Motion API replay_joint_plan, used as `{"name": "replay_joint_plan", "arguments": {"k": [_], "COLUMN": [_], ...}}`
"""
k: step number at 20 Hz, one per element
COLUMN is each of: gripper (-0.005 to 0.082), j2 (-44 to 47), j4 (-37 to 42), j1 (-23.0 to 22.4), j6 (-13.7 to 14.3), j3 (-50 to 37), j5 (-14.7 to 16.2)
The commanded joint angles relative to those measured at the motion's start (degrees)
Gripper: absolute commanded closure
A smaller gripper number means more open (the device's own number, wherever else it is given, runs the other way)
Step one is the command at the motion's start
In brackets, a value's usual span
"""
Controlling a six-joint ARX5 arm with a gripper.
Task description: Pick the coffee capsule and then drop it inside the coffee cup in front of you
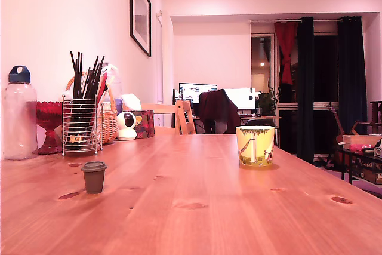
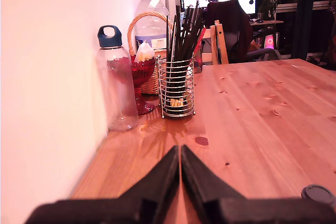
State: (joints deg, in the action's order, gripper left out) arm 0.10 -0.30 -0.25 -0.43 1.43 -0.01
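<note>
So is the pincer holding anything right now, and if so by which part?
Nothing is held. The black pincer is shut and empty, while the small grey coffee capsule stands untouched on the wooden table.

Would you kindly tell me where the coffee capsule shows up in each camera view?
Exterior view: the coffee capsule stands upright on the table, left of centre, in front of the wire utensil holder.
Wrist view: only its dark top shows at the frame's edge.
Shared landmark: the wire utensil holder.
</note>
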Motion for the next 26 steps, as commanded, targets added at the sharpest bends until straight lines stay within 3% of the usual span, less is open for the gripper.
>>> {"name": "replay_joint_plan", "arguments": {"k": [1,8,9,12,17,24,26], "gripper": [0.0793,0.0793,0.0793,0.0793,0.0793,0.0793,0.0793], "j2": [-0.83,-0.83,-0.83,-0.81,3.93,22.18,27.41], "j4": [-5.86,-5.60,-4.28,-2.27,-2.60,3.87,6.23], "j1": [4.00,3.98,3.98,3.72,1.42,-6.84,-9.07], "j6": [-8.61,-9.64,-11.32,-12.72,-13.03,-7.78,-4.94], "j3": [-0.66,-0.66,-0.66,0.26,1.86,4.31,4.31], "j5": [9.38,9.60,10.73,14.93,18.45,17.31,16.66]}}
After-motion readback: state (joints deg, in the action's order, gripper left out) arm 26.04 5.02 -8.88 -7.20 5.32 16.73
